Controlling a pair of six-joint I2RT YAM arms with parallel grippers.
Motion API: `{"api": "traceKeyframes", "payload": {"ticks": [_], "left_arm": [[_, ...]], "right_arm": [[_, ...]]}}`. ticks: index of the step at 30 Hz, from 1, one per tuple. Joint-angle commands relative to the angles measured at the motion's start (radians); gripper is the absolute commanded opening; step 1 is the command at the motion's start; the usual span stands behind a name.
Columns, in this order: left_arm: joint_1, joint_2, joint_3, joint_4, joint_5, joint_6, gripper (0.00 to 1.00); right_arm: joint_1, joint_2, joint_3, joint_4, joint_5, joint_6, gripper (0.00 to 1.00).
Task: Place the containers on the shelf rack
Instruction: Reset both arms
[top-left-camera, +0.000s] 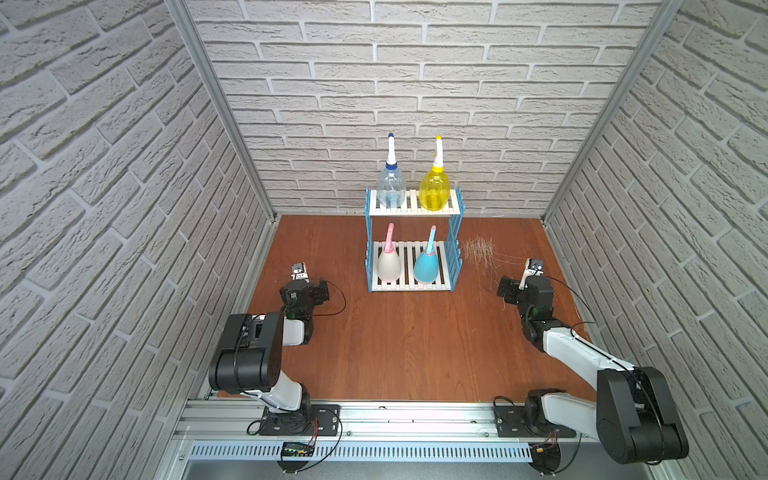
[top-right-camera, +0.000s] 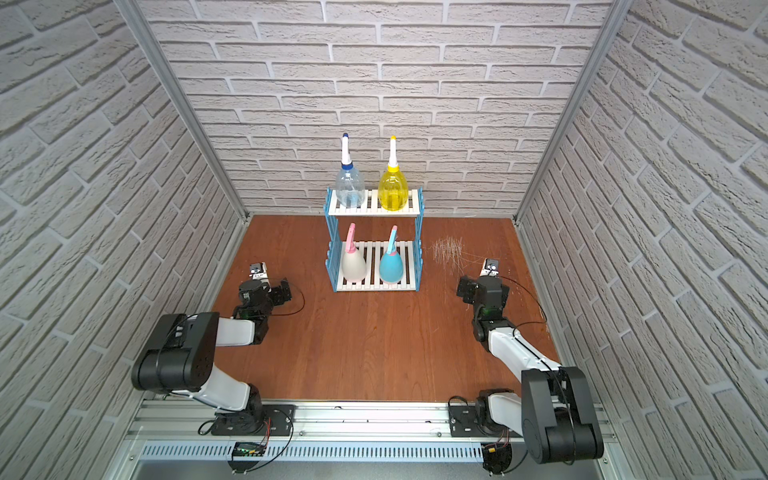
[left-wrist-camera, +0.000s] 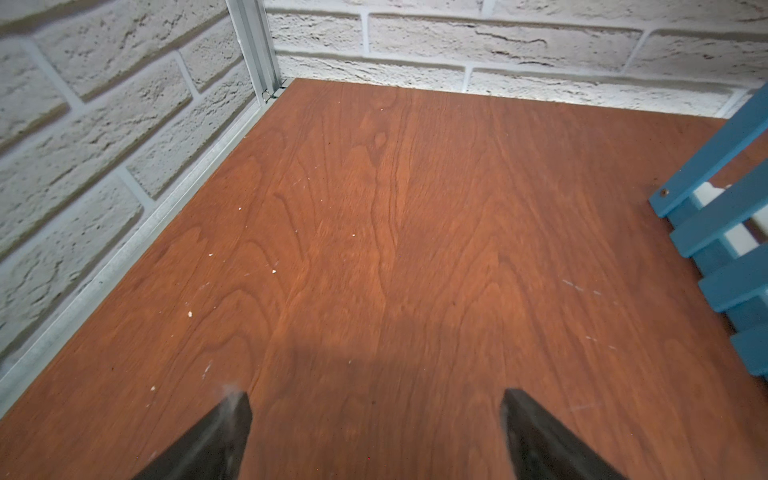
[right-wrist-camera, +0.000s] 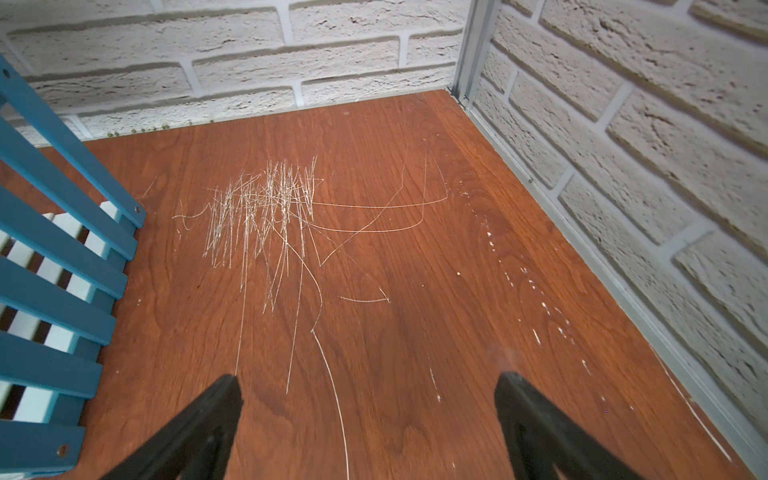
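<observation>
The left claw (left-wrist-camera: 374, 401) and the right claw (right-wrist-camera: 370, 384) are wide open, holding nothing.
They hang over the surface (top-left-camera: 415, 340), one on each side of the one shelf rack (top-left-camera: 455, 249). All four bottles stand on it: clear bottle (top-left-camera: 391, 190) and yellow bottle (top-left-camera: 434, 192) on top, cream bottle (top-left-camera: 389, 267) and blue bottle (top-left-camera: 427, 269) below. The job looks done.

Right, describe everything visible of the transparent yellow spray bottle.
The transparent yellow spray bottle has a bulbous, see-through body that looks plastic, a yellow collar and a tall white nozzle with a yellow tip. It stands upright on the top white slatted shelf of the small two-tier rack with blue slatted sides, on that shelf's right half, touching only the slats. A gap separates it from the clear bottle with a blue collar beside it.
</observation>
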Motion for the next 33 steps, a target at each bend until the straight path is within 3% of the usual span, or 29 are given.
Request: {"api": "traceKeyframes", "payload": {"ticks": [1,9,11,13,33], "left_arm": [[0.004,-0.005,0.011,0.047,0.017,0.009,0.98],[0.003,-0.006,0.013,0.044,0.020,0.010,0.98],[0.003,-0.006,0.013,0.042,0.021,0.010,0.98],[0.003,-0.006,0.014,0.043,0.021,0.011,0.98],[0.005,-0.006,0.013,0.041,0.025,0.010,0.98]], "right_arm": [[-0.014,0.062,-0.048,0.220,-0.095,-0.083,0.99],[-0.032,0.300,-0.069,0.517,-0.234,-0.114,0.99],[-0.042,0.304,0.008,0.353,-0.245,-0.104,0.99],[-0.063,0.302,0.018,0.333,-0.274,-0.090,0.99],[-0.060,0.299,0.010,0.344,-0.266,-0.093,0.99]]}}
